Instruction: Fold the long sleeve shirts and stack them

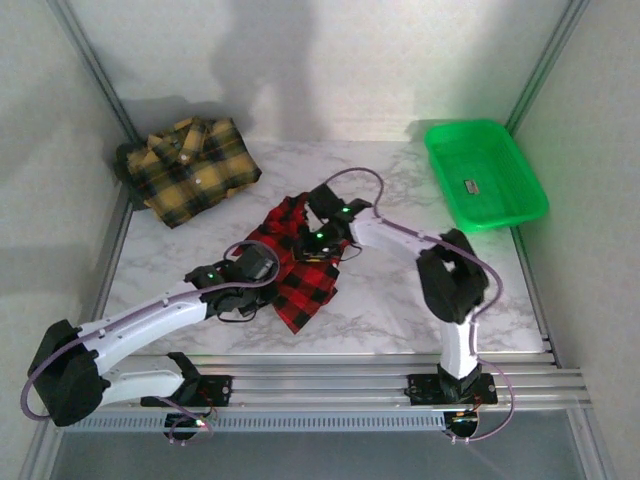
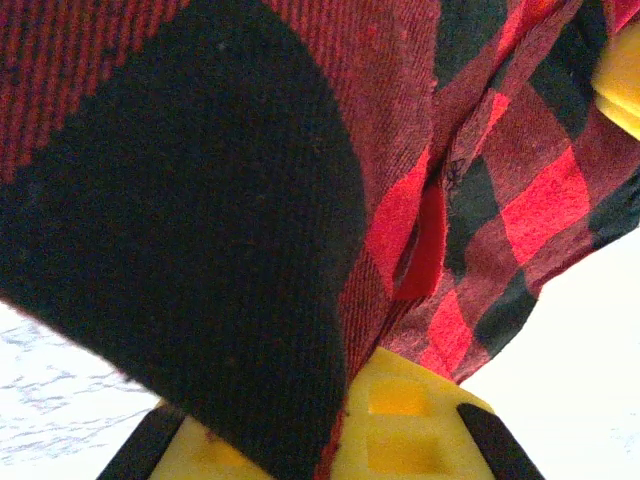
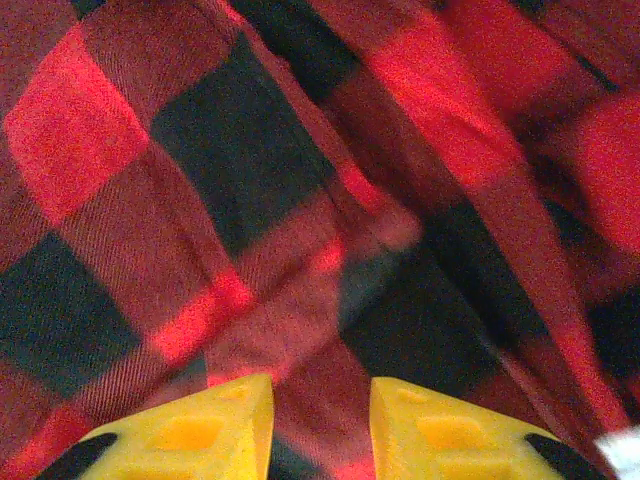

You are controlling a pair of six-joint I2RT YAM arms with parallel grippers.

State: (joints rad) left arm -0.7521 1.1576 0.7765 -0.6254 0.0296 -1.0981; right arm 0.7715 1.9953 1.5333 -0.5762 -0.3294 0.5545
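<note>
Red shirt (image 1: pixel 300 268): rumpled in the middle of the surface (image 1: pixel 400 300), between both arms. Yellow shirt (image 1: pixel 190 168): neatly folded at the far left corner, well apart.

Left end effector (image 1: pixel 265 265): shut tight on a fold at the near left side of the red shirt. Close up in the left wrist view, cloth pinched between the yellow fingers (image 2: pixel 400 430), with bare surface showing past the cloth's edge.

Right end effector (image 1: pixel 308 243): down on the far right part of the red shirt. Yellow fingers (image 3: pixel 200 430) a little apart, with cloth in the gap. Cannot tell whether pinched or only touched.

What could go wrong, judging from here:

- May lift with only the left side held. Cause: a loose right grip. Then sags, twists and folds crooked.
- May grab more than one layer on the left. Cause: thick, doubled cloth between the fingers. Then drags the whole shirt along instead of turning one edge over.
- May pull the cloth too tight between both arms. Cause: moving too far apart. Then slips free on one side.
- May slide the shirt toward the near edge. Cause: pulling low over the smooth surface instead of lifting first.
- May end up lumpy. Cause: wrinkles not smoothed out before the fold. Bad for stacking with the yellow shirt, likely to slump.
</note>
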